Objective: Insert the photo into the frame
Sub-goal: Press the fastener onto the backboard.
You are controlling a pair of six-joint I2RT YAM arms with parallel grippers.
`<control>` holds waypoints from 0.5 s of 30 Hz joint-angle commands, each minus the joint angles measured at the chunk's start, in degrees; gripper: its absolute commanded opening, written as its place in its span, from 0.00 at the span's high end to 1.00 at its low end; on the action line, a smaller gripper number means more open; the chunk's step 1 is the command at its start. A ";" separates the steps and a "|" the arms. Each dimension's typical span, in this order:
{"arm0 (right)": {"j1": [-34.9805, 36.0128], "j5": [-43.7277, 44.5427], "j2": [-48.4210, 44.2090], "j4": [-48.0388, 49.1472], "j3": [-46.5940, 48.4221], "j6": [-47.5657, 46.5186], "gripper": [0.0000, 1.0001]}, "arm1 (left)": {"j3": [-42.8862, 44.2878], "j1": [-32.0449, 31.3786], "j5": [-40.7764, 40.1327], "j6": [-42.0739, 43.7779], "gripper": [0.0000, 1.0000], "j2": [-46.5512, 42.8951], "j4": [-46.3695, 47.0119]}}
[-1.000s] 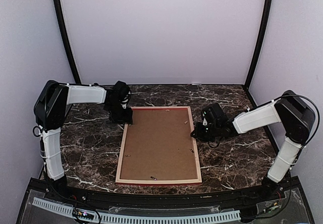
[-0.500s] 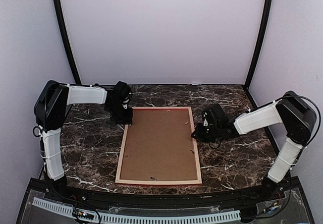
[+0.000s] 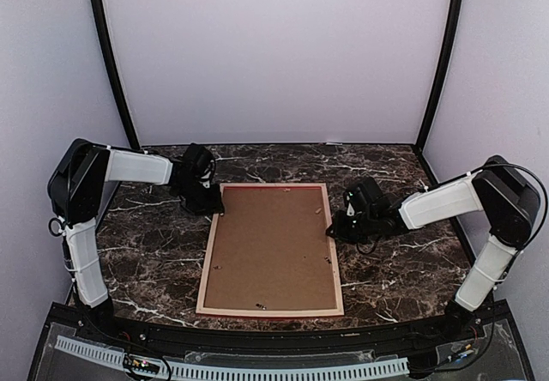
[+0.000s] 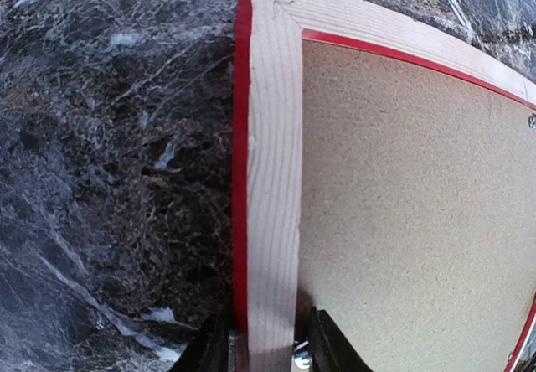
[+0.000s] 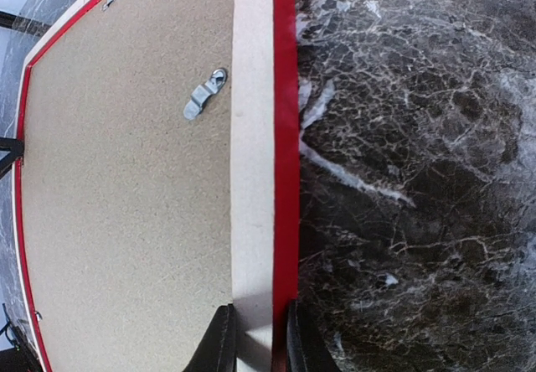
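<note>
Pale lilac walls (image 3: 274, 55) and 2 black corner posts (image 3: 107, 55) close in a dark marble worktop (image 3: 146, 252) with white veins. Left hand (image 3: 208, 202) sits at the far-left corner of the frame (image 3: 270, 311), open around the left rail. Its wrist view shows 1 finger (image 4: 213, 348) at the red outer edge and the other on the inner side, over the brown backing board (image 3: 270, 244). Frame lies flat mid-worktop, back side up, with pale wood rails and a thin red lip. Its long side runs near to far, far end tilted slightly right. Backing board fills the opening. Small metal clip (image 5: 205, 94) sits on the board just beside the right rail. Right hand (image 3: 336, 226) is on the right rail, toward the far end, grasping it. Its fingers (image 5: 222, 338) straddle the rail, 1 on the board side, 1 on the red outer edge next to the marble. Both arms reach in low from the sides, white forearms, black wrists.
</note>
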 commanded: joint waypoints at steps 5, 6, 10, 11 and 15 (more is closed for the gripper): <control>-0.33 -1.63 -0.84 -2.22 -0.76 1.10 0.95 | -0.59 0.79 -2.95 0.46 0.54 -1.32 -5.92; -0.33 -1.71 -0.73 -2.14 -0.76 1.10 0.95 | -0.46 0.78 -3.26 0.58 0.52 -1.65 -6.43; -0.34 -2.14 -0.24 -1.66 -0.85 1.08 0.95 | -0.33 0.78 -4.31 1.31 0.51 -2.58 -6.91; -0.33 -2.23 -0.16 -1.54 -0.93 1.05 0.95 | -0.28 0.78 -4.30 1.53 0.51 -2.61 -6.92; -0.33 -2.31 -0.14 -1.39 -1.03 0.99 0.95 | -0.32 0.66 -3.81 1.87 0.54 -2.31 -7.00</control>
